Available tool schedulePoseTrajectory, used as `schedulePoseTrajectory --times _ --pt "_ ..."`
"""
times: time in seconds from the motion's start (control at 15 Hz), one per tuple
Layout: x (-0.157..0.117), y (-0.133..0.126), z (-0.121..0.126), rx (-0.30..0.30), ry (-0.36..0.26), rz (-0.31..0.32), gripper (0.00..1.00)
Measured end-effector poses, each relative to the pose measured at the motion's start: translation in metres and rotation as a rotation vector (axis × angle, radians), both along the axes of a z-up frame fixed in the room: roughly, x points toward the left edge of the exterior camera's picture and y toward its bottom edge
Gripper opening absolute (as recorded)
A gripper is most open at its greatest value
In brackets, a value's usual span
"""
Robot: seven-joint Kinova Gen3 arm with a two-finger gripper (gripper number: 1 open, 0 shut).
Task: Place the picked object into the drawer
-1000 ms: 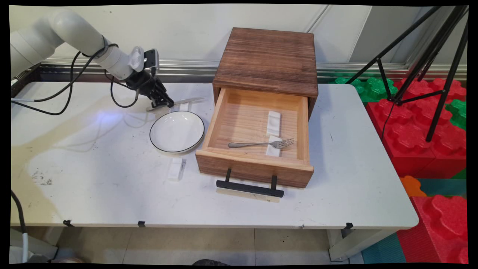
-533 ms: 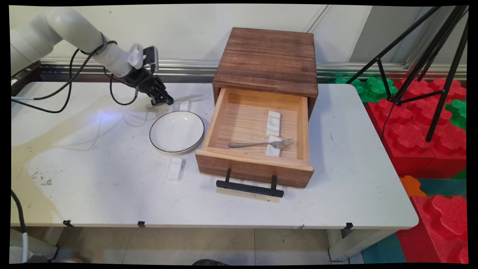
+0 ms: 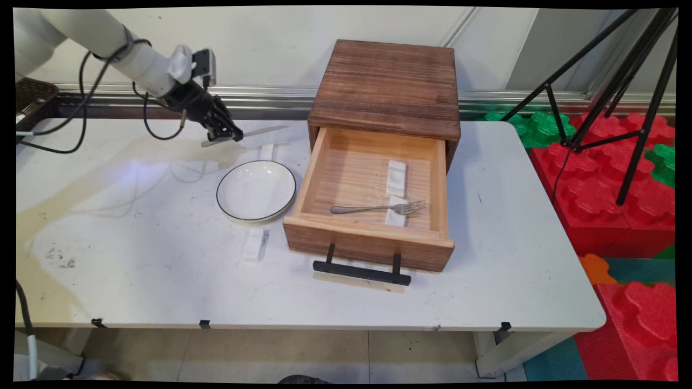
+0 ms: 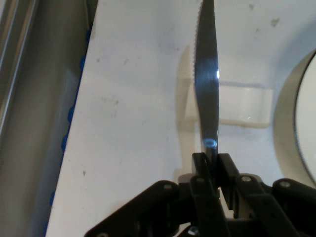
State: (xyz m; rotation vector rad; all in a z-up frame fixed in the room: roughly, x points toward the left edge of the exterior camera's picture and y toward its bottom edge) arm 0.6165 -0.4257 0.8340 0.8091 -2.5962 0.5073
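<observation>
One fork (image 3: pixel 378 207) in open drawer (image 3: pixel 369 186); bowl (image 3: pixel 256 190) empty; gripper (image 3: pixel 226 134) pinching knife (image 3: pixel 259 133)

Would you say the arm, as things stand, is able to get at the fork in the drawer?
Probably not yet: the drawer is open and the fork lies uncovered, but the end effector is shut on a knife.

A white, rounded tubular arm (image 3: pixel 92 38) ends in a ribbed pale wrist collar bearing a small grey box. Black cables (image 3: pixel 81 108) loop from it. The black claw (image 3: pixel 230 136) shows jointed linkage with small screws.
</observation>
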Motion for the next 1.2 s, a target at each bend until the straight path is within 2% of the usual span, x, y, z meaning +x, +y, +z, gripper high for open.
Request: schedulePoseTrajectory --times 0.27,0.67,0.93,1.2 --pt "-0.007 0.011 0.036 -0.017 0.036 -0.013 0.00" --pt "-0.040 0.020 0.091 -0.059 0.115 -0.068 0.00" --pt "-0.072 0.024 0.114 -0.071 0.172 -0.102 0.00" --pt "-0.110 0.026 0.122 -0.068 0.216 -0.135 0.00"
